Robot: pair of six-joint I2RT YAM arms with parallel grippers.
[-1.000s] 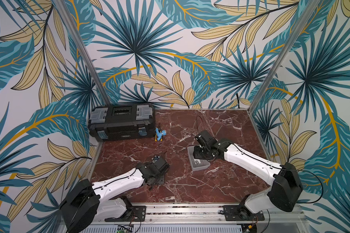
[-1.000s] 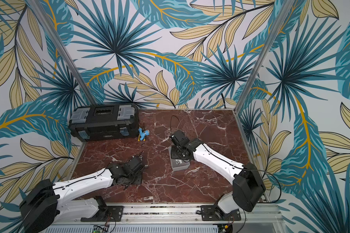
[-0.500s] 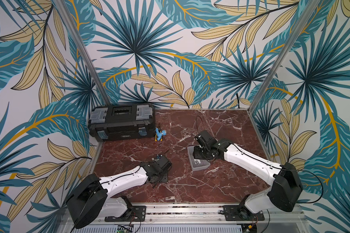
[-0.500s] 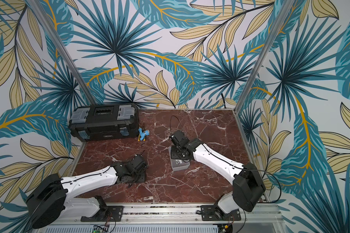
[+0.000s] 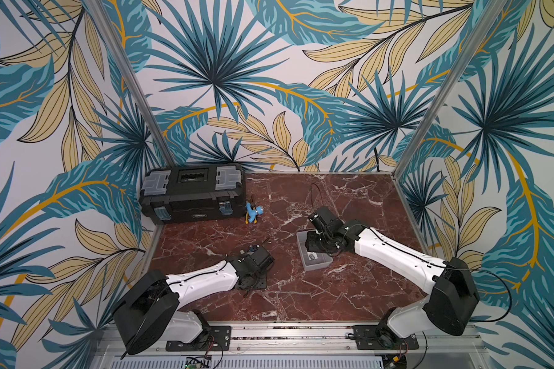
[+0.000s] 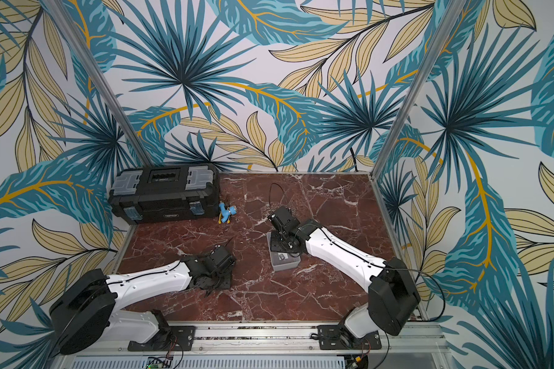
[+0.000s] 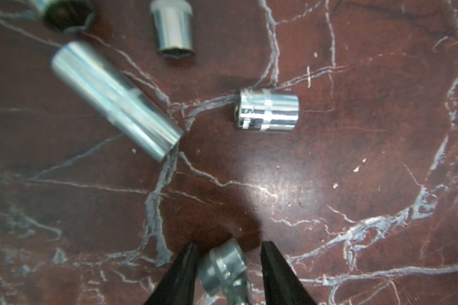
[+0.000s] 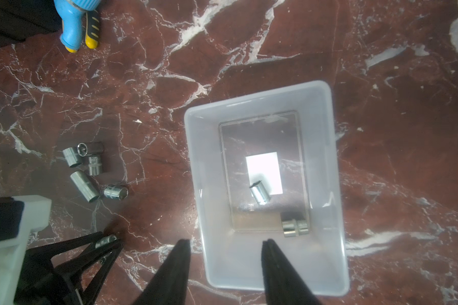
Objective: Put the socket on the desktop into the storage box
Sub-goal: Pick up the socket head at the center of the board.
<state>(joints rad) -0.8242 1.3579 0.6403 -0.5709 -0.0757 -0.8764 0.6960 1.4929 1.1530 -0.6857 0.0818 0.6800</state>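
Observation:
Several chrome sockets (image 8: 90, 171) lie in a loose group on the dark red marble desktop (image 5: 301, 297). In the left wrist view a short one (image 7: 267, 111) and a long one (image 7: 117, 100) lie ahead of the fingers. My left gripper (image 7: 228, 250) stands low over the desktop, open. Its jaws straddle one tilted socket (image 7: 224, 261): one finger touches it, the other stands apart. My right gripper (image 8: 225, 244) hangs open and empty over the near rim of the storage box (image 8: 333, 158). Two sockets (image 8: 259, 194) rest on the box floor.
A black toolbox (image 5: 192, 195) stands at the back left, with a blue and yellow tool (image 5: 253, 212) beside it. A thin black cable (image 5: 312, 191) arcs up behind the right arm. Aluminium rails edge the desktop, and patterned walls close it in on three sides.
My left gripper has shifted a little to the right and away from the front rail, and its jaws have narrowed slightly around the socket. The right arm has not moved.

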